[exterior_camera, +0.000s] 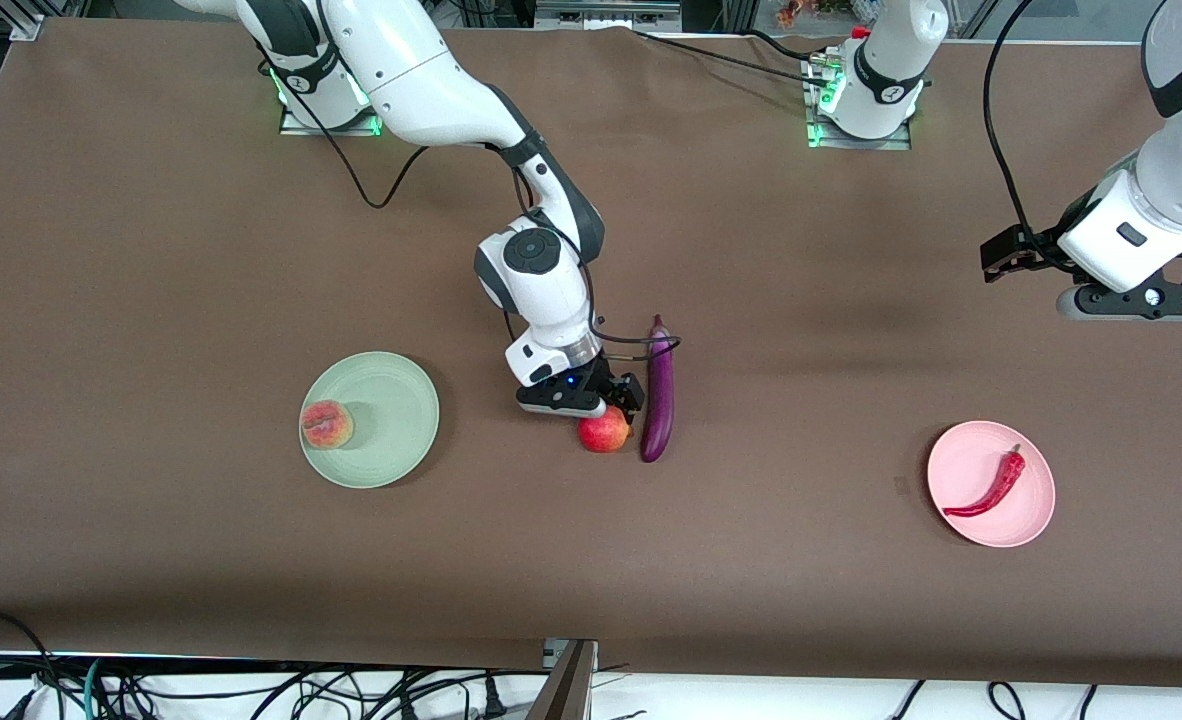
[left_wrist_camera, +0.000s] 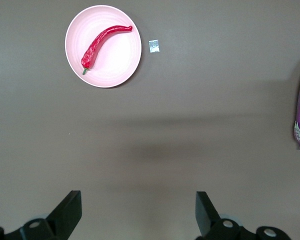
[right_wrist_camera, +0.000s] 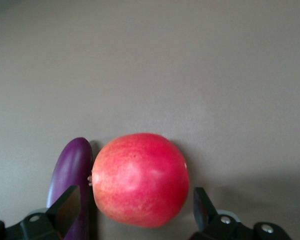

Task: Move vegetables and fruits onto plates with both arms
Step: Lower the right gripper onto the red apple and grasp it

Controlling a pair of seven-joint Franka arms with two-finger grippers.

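Pomegranate (exterior_camera: 603, 433) rests on brown table (exterior_camera: 151, 250) between spread right end effector (exterior_camera: 606, 400) fingers; left end effector (left_wrist_camera: 140, 215) hangs spread.

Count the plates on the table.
2. Pale green plate toward the right arm's end, holding the peach; pale pink plate toward the left arm's end, holding the chili pepper.

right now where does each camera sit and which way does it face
Front view: high across the table, facing both arms' bases; right gripper over pomegranate.
Left wrist view: looks down past open left gripper at chili pepper on pink plate.
Right wrist view: open fingers flank the pomegranate.
Shared by all: eggplant.
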